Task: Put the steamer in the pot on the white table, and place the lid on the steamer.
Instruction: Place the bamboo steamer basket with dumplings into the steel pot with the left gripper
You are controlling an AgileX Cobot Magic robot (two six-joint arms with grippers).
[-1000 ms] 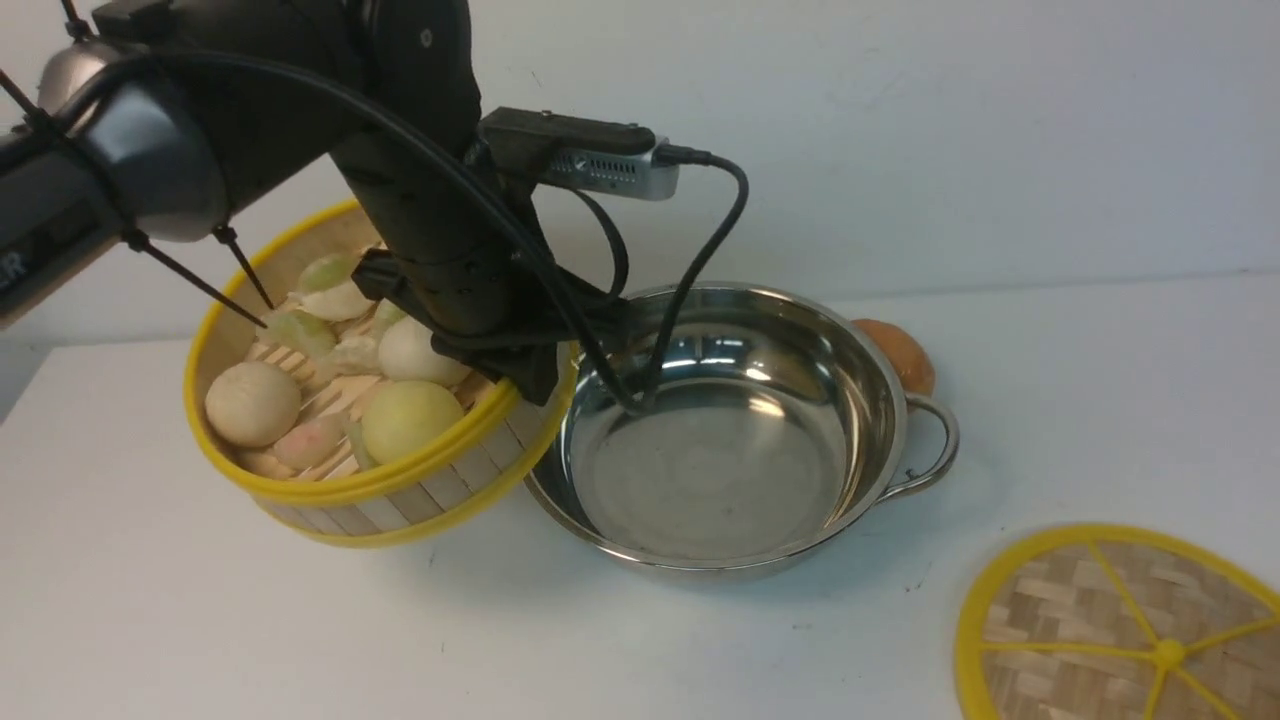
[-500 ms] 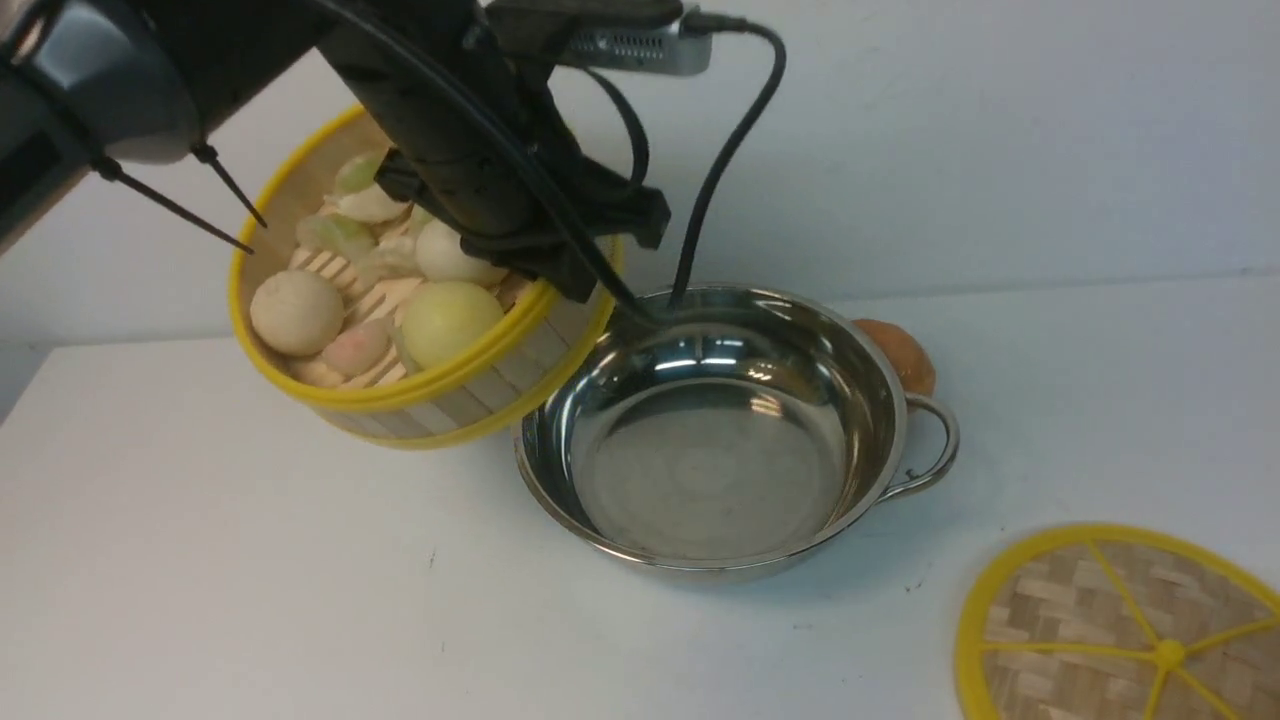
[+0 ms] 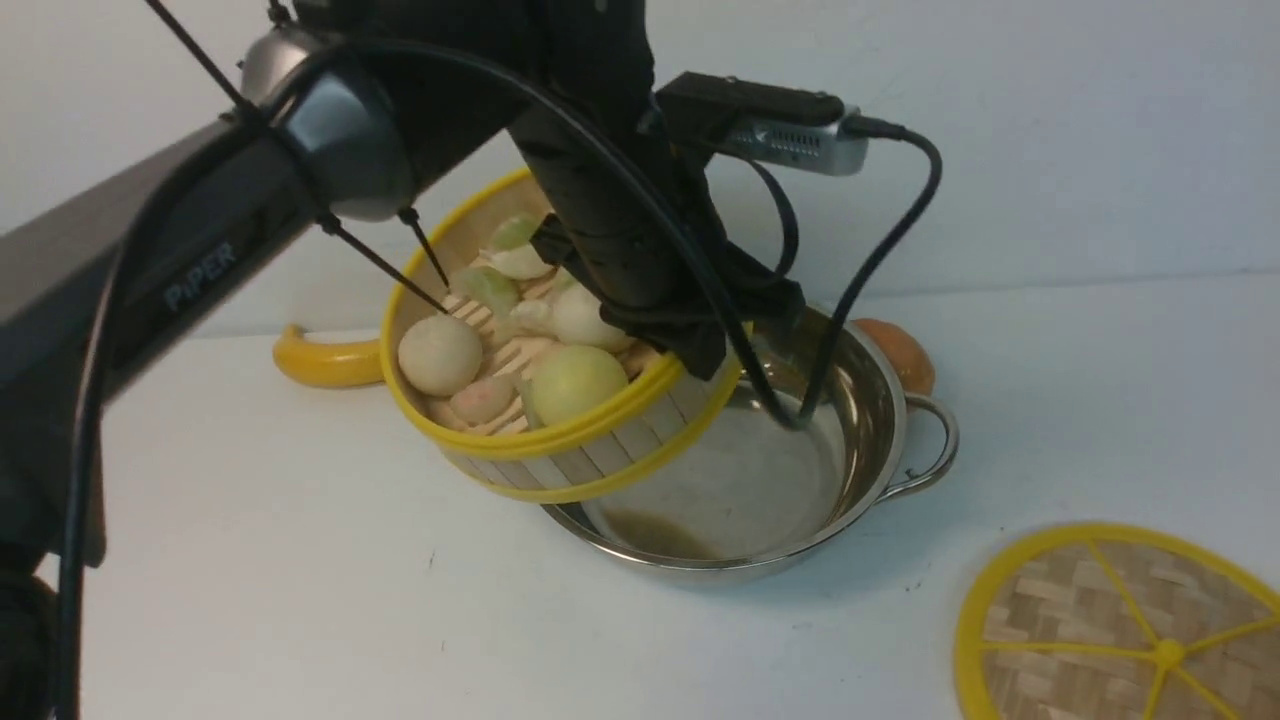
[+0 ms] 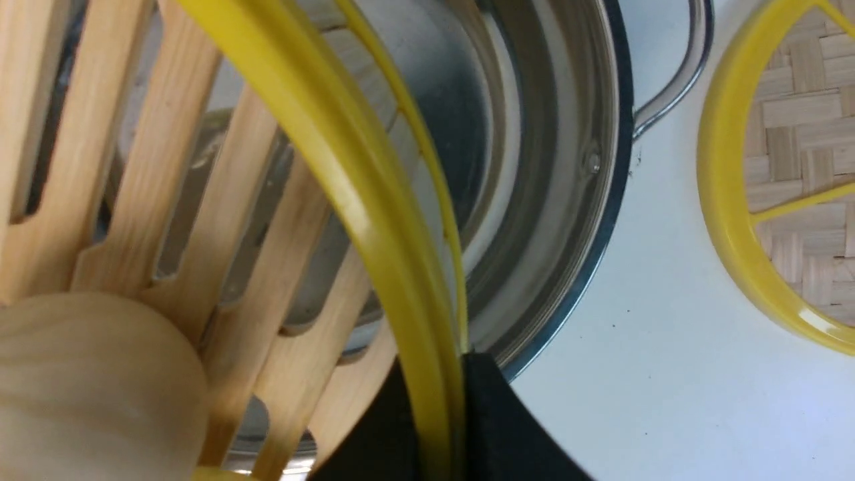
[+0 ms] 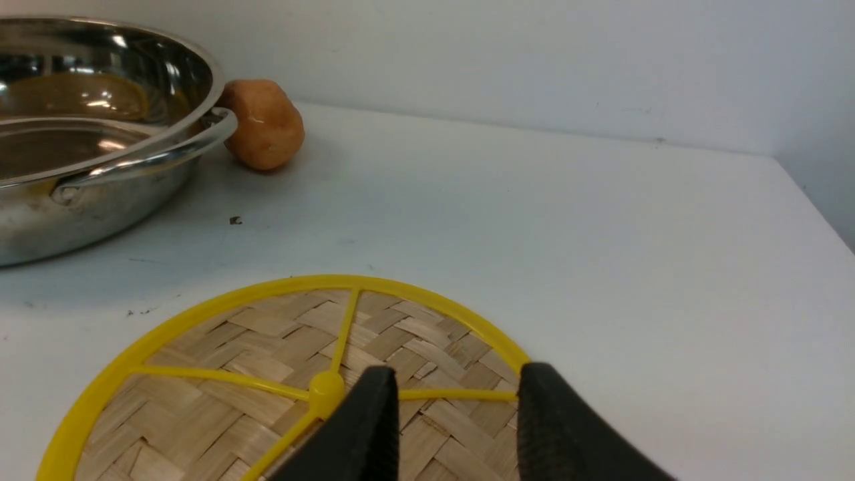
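Note:
My left gripper (image 3: 715,355) is shut on the right rim of the steamer (image 3: 560,445). It holds the steamer tilted in the air over the left part of the pot (image 3: 875,400). Several round buns and dumplings lie on the slatted floor. In the left wrist view my gripper (image 4: 441,401) pinches the steamer's yellow rim (image 4: 347,180), with the pot (image 4: 568,200) beneath it. The lid (image 3: 1110,630) lies flat on the white table (image 3: 250,600) at the front right. In the right wrist view my right gripper (image 5: 454,394) is open and empty short of the lid (image 5: 267,374), pointing out over it.
A yellow banana (image 3: 320,365) lies on the table left of the steamer. An orange-brown potato-like lump (image 3: 900,350) sits behind the pot's right handle and shows in the right wrist view (image 5: 264,123). The wall runs along the table's far edge.
My left arm has carried the steamer right, first rising, then coming down over the pot's left side. The banana behind it has come into view. The lid has not moved.

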